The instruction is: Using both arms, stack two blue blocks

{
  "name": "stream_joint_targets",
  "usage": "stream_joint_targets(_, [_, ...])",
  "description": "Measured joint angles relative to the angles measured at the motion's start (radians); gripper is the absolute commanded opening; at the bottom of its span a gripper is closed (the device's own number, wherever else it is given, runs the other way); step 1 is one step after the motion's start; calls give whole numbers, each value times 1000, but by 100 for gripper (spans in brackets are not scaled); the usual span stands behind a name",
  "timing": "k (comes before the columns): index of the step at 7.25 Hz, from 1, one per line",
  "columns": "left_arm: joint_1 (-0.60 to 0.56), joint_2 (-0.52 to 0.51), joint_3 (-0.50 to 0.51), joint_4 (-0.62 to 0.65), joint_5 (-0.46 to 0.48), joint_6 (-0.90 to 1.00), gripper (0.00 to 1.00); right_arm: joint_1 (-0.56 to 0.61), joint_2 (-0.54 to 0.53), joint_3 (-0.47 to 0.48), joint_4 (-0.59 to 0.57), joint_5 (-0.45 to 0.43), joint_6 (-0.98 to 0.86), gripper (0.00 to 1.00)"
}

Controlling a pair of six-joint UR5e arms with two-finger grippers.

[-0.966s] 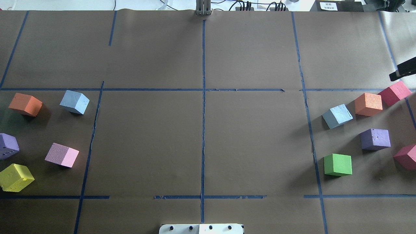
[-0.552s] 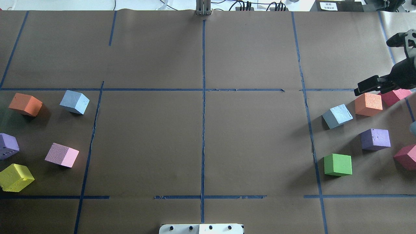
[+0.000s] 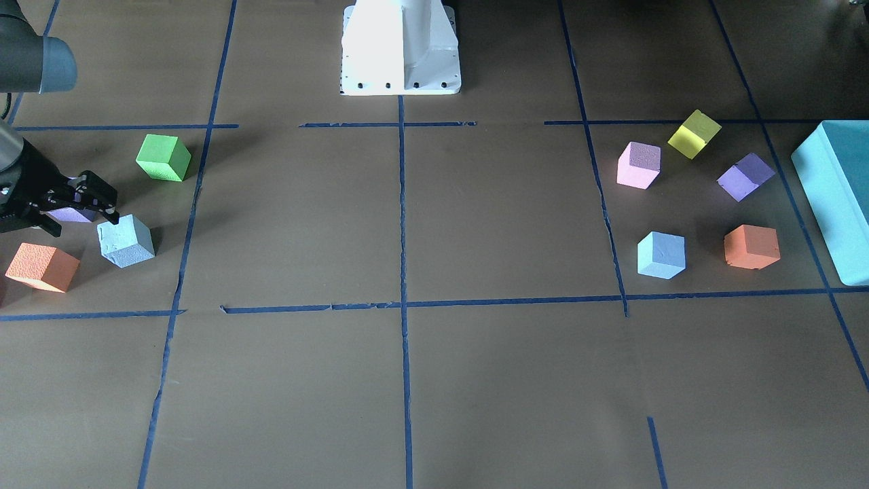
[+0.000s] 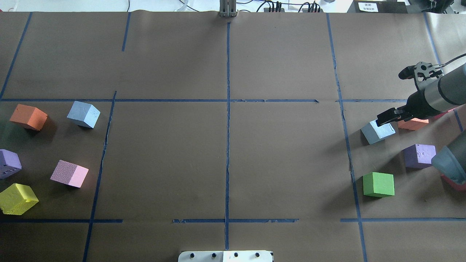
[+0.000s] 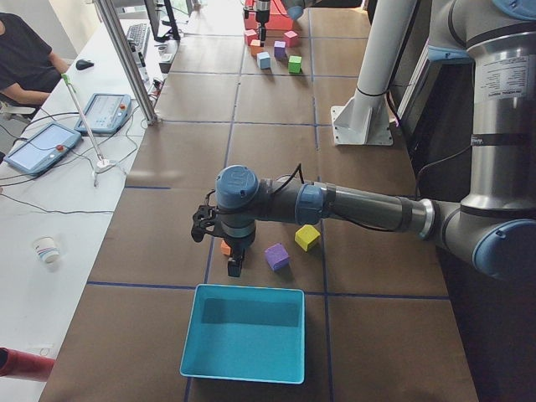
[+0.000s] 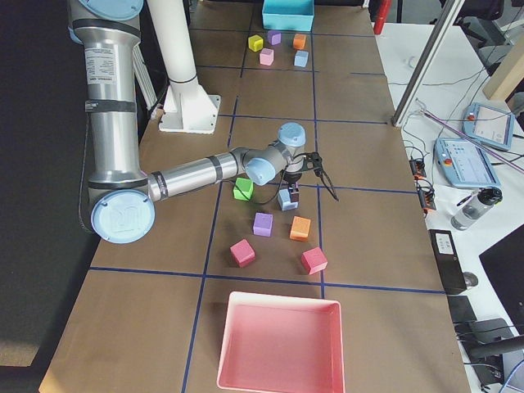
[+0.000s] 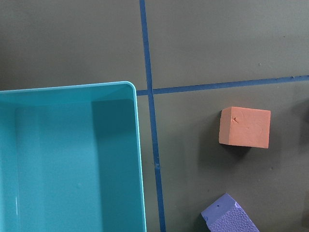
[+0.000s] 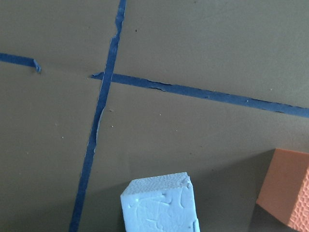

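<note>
In the front-facing view, the right hand (image 3: pixel 102 204) hangs just beside and above the first blue block (image 3: pixel 125 241). Its fingers are apart and grip nothing. The second blue block (image 3: pixel 660 255) sits well apart across the bench (image 3: pixel 407 380), near an orange cube (image 3: pixel 751 246).

In the overhead view, the right hand's tips overlap the first blue block's far edge.

In the left side view, the left hand (image 5: pixel 234 266) points down near a teal box (image 5: pixel 243 335). I cannot tell whether it is open or closed.

In the right wrist view, the first blue block lies at the bottom edge.
</note>
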Motion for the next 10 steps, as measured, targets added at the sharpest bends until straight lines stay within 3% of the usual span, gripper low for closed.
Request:
stream_joint_targets(6, [0, 0, -4, 0, -1, 0, 100, -85, 37, -84, 3, -59, -4, 99])
stream_joint_targets(7, [0, 0, -6, 0, -1, 0, 100, -93, 40, -95, 3, -67, -4, 74])
stream_joint_targets(8, [0, 0, -12, 0, -1, 0, 100, -97, 44, -101, 3, -69, -4, 29])
stream_joint_targets(10, [0, 0, -18, 3, -2, 0, 100, -97, 48, -99, 3, -64, -6, 5])
